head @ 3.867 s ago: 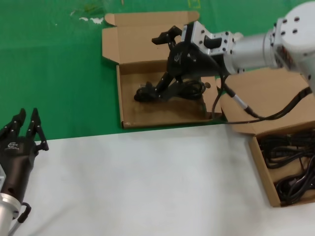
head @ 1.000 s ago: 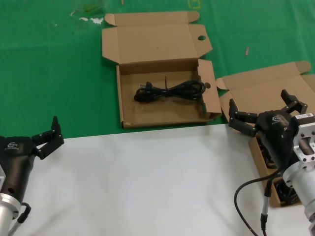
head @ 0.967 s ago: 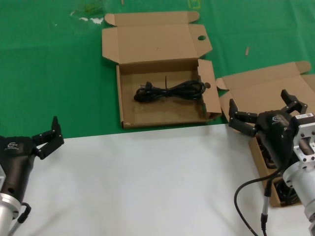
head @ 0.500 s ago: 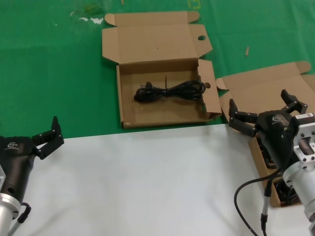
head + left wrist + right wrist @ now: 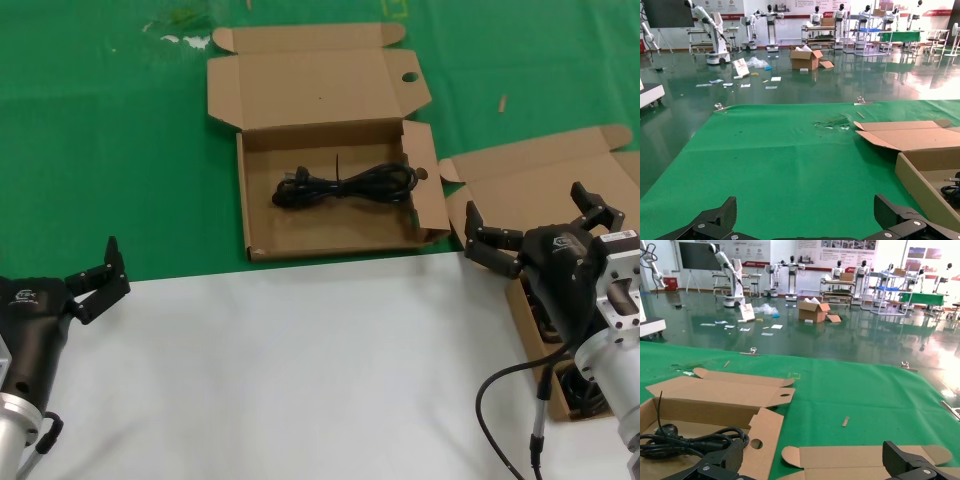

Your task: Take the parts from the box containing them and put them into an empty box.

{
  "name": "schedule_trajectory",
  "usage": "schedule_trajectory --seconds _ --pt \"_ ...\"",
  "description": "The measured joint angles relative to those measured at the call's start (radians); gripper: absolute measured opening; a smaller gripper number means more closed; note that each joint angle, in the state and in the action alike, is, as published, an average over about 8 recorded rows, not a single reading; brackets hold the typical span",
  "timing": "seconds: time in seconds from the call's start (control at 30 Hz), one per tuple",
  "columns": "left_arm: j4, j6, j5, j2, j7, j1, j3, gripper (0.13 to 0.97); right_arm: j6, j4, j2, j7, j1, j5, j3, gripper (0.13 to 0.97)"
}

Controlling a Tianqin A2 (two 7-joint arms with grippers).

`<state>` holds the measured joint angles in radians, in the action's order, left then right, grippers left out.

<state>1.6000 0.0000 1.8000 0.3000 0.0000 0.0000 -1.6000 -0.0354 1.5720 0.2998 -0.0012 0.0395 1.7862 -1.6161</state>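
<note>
One coiled cord is seen inside the holed box. To its right, the right gripper is held wide above the source box. The left gripper, also spread, is parked to its lower left.

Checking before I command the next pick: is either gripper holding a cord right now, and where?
Nothing is held. The right gripper hangs open above the full box; the left gripper is open and idle. One cord lies in the holed box.
</note>
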Motion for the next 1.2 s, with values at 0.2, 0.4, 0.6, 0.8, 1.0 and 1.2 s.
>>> schedule_trajectory --seconds 0.2,0.4,0.6,0.8,1.0,1.2 --pt "0.000 0.000 0.000 0.000 0.000 0.000 0.000 0.966 0.000 0.000 0.000 0.000 0.000 0.000 0.000 0.966" --pt "0.000 0.000 0.000 0.000 0.000 0.000 0.000 0.966 0.000 0.000 0.000 0.000 0.000 0.000 0.000 0.966" --pt "0.000 0.000 0.000 0.000 0.000 0.000 0.000 0.966 0.000 0.000 0.000 0.000 0.000 0.000 0.000 0.966" --pt "0.000 0.000 0.000 0.000 0.000 0.000 0.000 0.966 0.000 0.000 0.000 0.000 0.000 0.000 0.000 0.966" --pt "0.000 0.000 0.000 0.000 0.000 0.000 0.000 0.966 0.000 0.000 0.000 0.000 0.000 0.000 0.000 0.966" --pt "0.000 0.000 0.000 0.000 0.000 0.000 0.000 0.966 0.000 0.000 0.000 0.000 0.000 0.000 0.000 0.966"
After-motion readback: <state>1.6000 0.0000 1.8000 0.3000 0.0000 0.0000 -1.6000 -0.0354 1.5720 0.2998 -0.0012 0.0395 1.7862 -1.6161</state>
